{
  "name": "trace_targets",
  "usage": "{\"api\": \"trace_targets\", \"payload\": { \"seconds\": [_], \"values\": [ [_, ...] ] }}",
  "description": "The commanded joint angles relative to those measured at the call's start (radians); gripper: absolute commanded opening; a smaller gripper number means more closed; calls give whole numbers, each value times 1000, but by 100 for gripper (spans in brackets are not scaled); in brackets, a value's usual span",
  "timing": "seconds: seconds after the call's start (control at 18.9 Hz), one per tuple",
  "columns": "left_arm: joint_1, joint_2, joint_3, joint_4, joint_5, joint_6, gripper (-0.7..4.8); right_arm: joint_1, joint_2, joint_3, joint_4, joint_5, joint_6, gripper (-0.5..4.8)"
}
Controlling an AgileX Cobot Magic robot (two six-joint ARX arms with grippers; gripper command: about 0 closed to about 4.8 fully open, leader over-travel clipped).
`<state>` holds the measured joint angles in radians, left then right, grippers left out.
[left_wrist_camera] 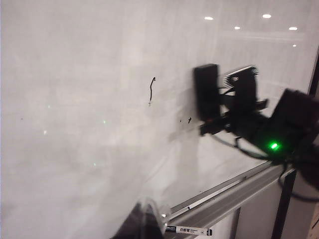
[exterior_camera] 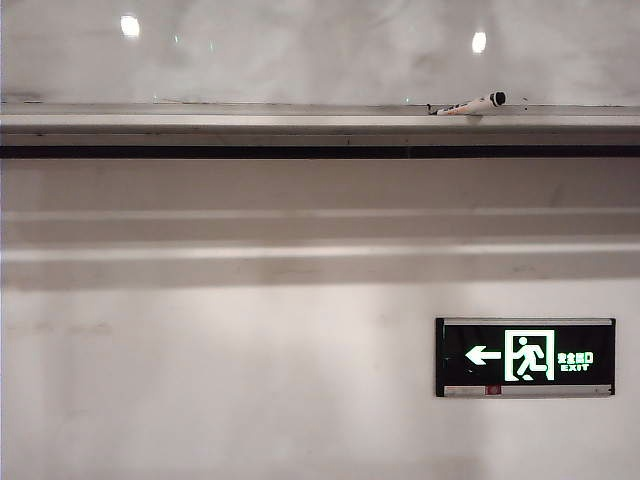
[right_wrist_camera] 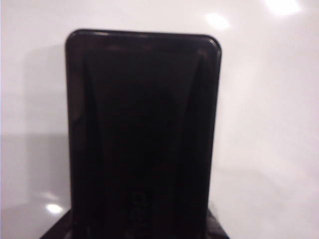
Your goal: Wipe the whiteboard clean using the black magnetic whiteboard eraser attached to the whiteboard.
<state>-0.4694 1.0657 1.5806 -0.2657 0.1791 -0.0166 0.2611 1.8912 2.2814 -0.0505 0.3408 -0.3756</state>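
Observation:
The glossy whiteboard (exterior_camera: 300, 50) fills the top of the exterior view above its pale ledge (exterior_camera: 300, 122); neither gripper shows there. In the left wrist view the board (left_wrist_camera: 75, 99) bears a short black stroke (left_wrist_camera: 151, 90) and small specks (left_wrist_camera: 188, 119). Beside them, the black eraser (left_wrist_camera: 207, 92) lies flat on the board, with my right gripper (left_wrist_camera: 219, 112) shut on it. In the right wrist view the eraser (right_wrist_camera: 143, 134) fills the frame between dark fingers (right_wrist_camera: 56, 231). My left gripper (left_wrist_camera: 144, 224) is a blurred dark shape near the ledge; its jaws cannot be made out.
A white marker with a black cap (exterior_camera: 472, 104) lies on the ledge, also seen as the marker (left_wrist_camera: 188, 230) beside my left gripper. A black exit sign (exterior_camera: 525, 357) hangs on the wall below. The board's dark frame edge (left_wrist_camera: 313, 74) runs behind the right arm.

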Motion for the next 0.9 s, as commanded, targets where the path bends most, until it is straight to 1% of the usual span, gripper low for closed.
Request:
{"api": "trace_targets", "payload": {
  "seconds": [0.05, 0.11, 0.16, 0.26, 0.32, 0.37, 0.42, 0.53, 0.63, 0.79, 0.9],
  "values": [
    [-1, -4, 6, 13, 1, 1, -5, -67, -30, 5, -45, -38, 2, 111],
    [-1, -4, 6, 14, 1, 1, -5, -99, -34, 5, -79, -106, 5, 111],
    [-1, -4, 6, 14, 1, 1, -6, -111, -34, 5, -104, -145, 5, 111],
    [-1, -4, 6, 15, 1, 1, -6, -121, -34, 4, -156, -217, 5, 111],
    [-1, -4, 6, 16, 1, 1, -5, -121, -33, 3, -193, -268, 0, 110],
    [-1, -4, 6, 19, 1, 1, -5, -121, -33, 3, -233, -328, -45, 106],
    [-1, -4, 6, 20, 1, 1, -5, -118, -33, 3, -254, -358, -84, 106],
    [-1, -4, 6, 20, 1, 1, -5, -103, -26, 1, -270, -390, -122, 106],
    [-1, -4, 6, 20, 2, 0, -5, -87, -8, 1, -314, -460, -167, 106],
    [-1, -4, 6, 20, 2, 0, -6, -47, 19, 1, -319, -477, -223, 105],
    [-1, -4, 6, 21, 2, 0, -5, -5, 42, 1, -319, -482, -336, 104]
  ]
}}
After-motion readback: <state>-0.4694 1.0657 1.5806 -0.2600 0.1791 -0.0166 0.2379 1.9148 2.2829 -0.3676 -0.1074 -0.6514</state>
